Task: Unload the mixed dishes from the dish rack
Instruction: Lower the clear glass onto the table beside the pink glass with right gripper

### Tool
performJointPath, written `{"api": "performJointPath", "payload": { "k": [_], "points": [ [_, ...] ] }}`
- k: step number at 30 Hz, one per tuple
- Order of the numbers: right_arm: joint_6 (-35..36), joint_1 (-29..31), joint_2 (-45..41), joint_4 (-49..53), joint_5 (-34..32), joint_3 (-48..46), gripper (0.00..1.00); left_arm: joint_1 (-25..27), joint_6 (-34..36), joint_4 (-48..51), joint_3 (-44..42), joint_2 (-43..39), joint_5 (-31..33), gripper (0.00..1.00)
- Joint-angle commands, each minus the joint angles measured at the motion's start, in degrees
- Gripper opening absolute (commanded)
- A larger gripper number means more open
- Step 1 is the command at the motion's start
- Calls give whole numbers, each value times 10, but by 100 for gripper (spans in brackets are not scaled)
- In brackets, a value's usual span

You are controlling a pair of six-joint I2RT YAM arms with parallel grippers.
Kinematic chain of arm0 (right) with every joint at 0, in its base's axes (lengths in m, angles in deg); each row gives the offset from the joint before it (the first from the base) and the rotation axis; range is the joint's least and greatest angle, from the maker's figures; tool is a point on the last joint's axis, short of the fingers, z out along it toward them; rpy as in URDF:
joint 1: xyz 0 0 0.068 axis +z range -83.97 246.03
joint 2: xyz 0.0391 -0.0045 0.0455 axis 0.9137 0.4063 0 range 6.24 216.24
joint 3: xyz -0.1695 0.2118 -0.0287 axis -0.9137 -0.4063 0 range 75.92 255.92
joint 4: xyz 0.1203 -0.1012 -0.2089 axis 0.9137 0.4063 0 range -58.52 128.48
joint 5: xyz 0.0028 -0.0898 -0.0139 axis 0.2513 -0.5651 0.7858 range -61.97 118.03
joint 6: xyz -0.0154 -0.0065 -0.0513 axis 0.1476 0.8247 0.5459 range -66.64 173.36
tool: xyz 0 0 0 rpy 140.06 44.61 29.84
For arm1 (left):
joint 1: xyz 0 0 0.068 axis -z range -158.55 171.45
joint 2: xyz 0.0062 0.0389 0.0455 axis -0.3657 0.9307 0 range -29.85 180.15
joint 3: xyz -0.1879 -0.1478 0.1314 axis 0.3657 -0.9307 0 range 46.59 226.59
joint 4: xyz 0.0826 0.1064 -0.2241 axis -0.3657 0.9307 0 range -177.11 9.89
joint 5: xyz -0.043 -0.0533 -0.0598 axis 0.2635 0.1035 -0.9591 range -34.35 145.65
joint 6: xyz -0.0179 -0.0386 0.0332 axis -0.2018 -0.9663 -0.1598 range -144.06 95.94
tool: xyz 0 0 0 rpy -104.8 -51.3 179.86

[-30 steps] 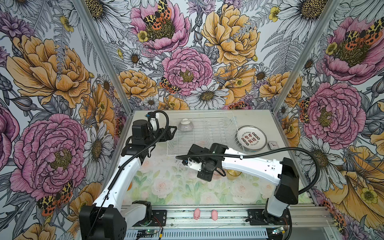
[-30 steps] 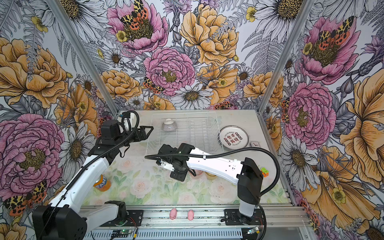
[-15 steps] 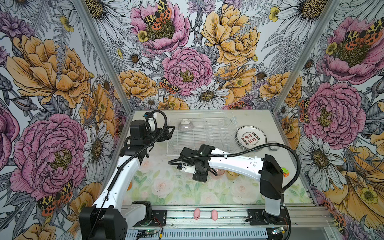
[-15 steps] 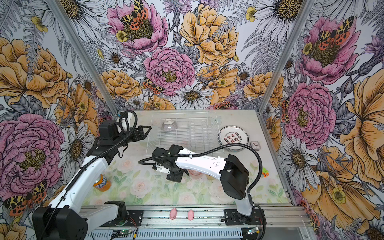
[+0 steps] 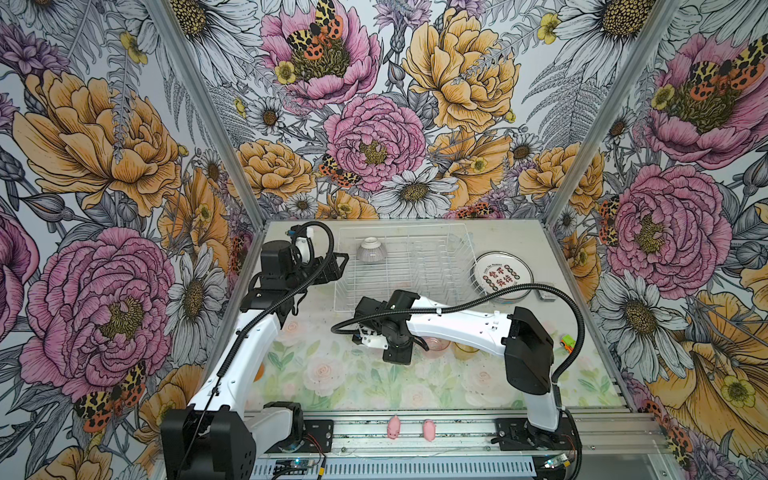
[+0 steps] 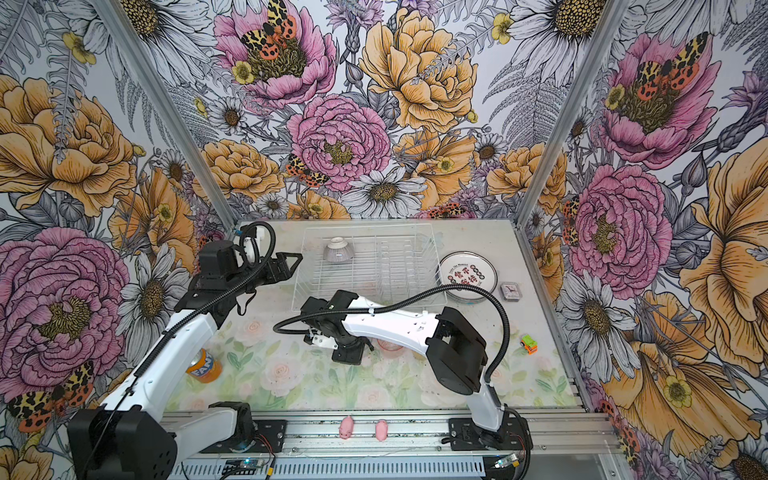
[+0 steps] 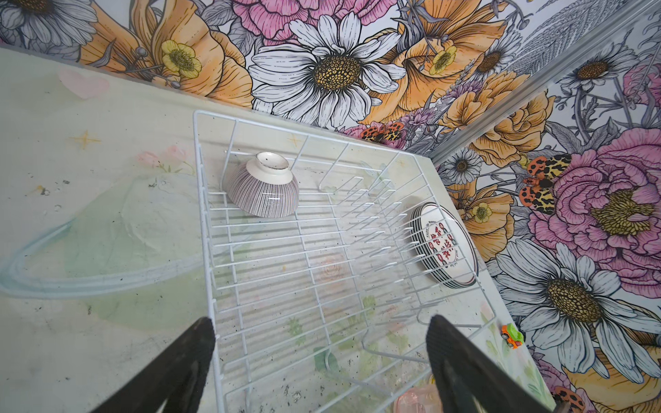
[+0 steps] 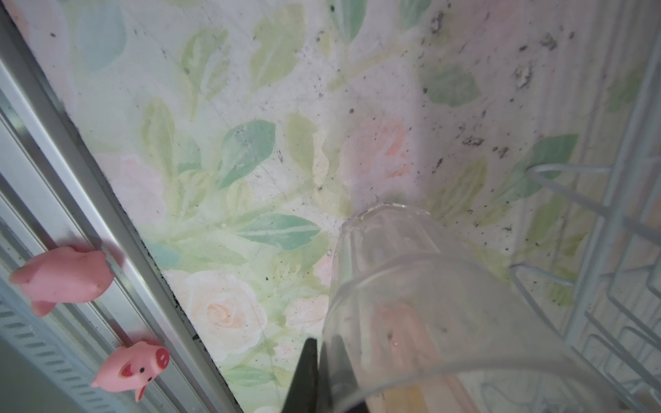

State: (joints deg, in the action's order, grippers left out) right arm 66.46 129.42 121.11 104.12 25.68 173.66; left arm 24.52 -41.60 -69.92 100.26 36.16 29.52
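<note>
At the table's centre, just off the rack's (image 5: 415, 270) 6 o'clock rim, the right gripper (image 8: 322, 372) is pinched tight on one wall of a clear glass (image 8: 411, 286). One finger is inside the mouth and one outside, and the base points down at the mat (image 5: 332, 374). Whether the base touches the mat cannot be told.

At the rack's 9 o'clock side the left gripper (image 7: 322, 329) hovers with its jaws spread wide and empty, aimed at the bowl (image 5: 371, 250). The bowl sits upside down in the rack's 11 o'clock corner and is the only dish seen in the rack. The plates (image 5: 503, 276) lie stacked on the table at the rack's 3 o'clock. A pink glass (image 5: 436, 344) and an amber glass (image 5: 465, 351) stand on the mat at 3 o'clock of the right gripper, partly under that arm.

The likely trouble is the one-wall pinch. A smooth glass held this way could pivot or slip, and if let go while tilted it could tip and roll. A swing toward 3 o'clock could knock the two glasses under the arm. On the left, the wide jaws sit close to the rack's wire rim, so a low reach for the bowl could snag the rim and drag the rack.
</note>
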Motion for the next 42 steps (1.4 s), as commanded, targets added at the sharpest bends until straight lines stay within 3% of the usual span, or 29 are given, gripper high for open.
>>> {"api": "performJointPath", "payload": {
  "k": [1, 7, 22, 35, 42],
  "points": [
    [11, -4, 10, 3, -7, 19, 0, -8, 9, -10, -5, 4, -9, 94],
    [12, -5, 18, 4, -10, 21, 0, -8, 9, -10, -4, 8, -11, 94],
    [11, -7, 21, 3, -21, 22, 18, -8, 8, -8, -6, 3, -12, 94],
    [6, -16, -7, -8, -35, 24, 21, -8, 10, -7, -8, 3, -12, 94],
    [6, -25, -45, -21, 7, 21, 24, -8, 11, -2, -8, 5, -13, 96]
  ]
}}
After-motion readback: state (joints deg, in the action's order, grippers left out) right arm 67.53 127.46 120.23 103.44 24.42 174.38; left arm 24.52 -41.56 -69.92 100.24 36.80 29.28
